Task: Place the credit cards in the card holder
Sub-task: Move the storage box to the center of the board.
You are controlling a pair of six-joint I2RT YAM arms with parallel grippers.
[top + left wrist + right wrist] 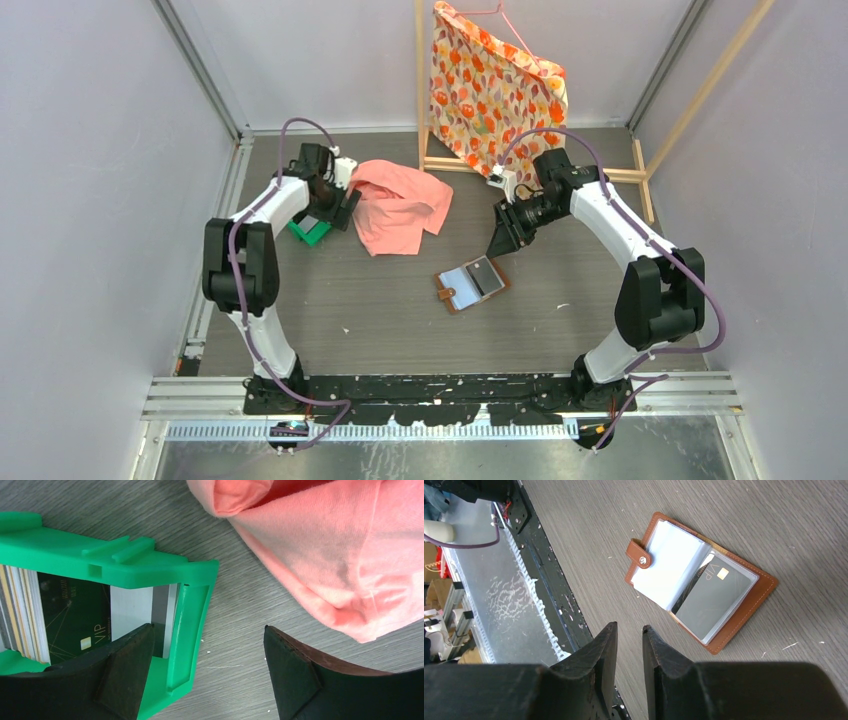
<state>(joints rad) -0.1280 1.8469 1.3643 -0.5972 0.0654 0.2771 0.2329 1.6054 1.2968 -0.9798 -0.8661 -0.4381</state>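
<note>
The left fingers (125, 675) stand wide open and empty, straddling the end wall of the tray (125, 565): one finger is inside, and the cards (75, 625), standing on edge, lie just to its left in the wrist view, the dark one reading "VIP". The holder (472, 284) lies open on the tabletop (380, 320) at centre, well apart from the tray and nearer the right arm, with a grey card (716, 597) marked "VIP" in one pocket. The right fingers (599, 660) hang near it, almost closed, gripping nothing.

Setting: robot laboratory cell.
Enclosure: plain white panel walls (100, 150), aluminium corner posts (200, 68).
Fixtures: black metal mounting rail (440, 385), grey wood-grain tabletop (400, 330).
</note>
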